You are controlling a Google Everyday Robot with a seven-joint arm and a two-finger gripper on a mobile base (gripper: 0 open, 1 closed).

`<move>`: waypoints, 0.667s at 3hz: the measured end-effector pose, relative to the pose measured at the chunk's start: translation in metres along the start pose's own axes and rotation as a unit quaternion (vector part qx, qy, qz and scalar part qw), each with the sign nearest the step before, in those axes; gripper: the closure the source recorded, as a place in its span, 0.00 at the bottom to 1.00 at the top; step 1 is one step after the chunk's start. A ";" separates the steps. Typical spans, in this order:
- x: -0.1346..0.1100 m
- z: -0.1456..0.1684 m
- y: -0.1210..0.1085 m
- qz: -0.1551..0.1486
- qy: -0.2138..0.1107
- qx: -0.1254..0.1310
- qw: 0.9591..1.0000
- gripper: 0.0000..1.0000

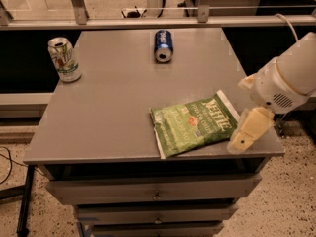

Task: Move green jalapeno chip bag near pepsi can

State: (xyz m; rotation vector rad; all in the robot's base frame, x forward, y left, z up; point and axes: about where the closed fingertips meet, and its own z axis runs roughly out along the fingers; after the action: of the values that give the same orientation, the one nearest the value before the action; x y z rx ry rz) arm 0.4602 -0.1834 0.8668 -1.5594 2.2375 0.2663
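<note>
The green jalapeno chip bag (195, 124) lies flat near the front right of the grey table (113, 98), its white "Kettle" lettering facing up. The pepsi can (163, 45), dark blue, lies on its side at the back middle of the table, its silver top toward me. My gripper (247, 131) hangs at the table's right front corner, just right of the bag's right edge, on the white arm (291, 78). The cream finger points down toward the table edge.
A white-and-green can (64, 59) stands upright at the back left of the table. Drawers (155, 195) sit under the tabletop. A metal rail (163, 21) runs behind the table. Speckled floor lies to the right.
</note>
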 end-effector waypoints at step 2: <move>0.010 0.064 -0.004 0.064 -0.044 -0.039 0.996 0.16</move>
State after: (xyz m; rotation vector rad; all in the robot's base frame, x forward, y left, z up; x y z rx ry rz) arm 0.4748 -0.1694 0.8055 -1.4158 2.2847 0.4560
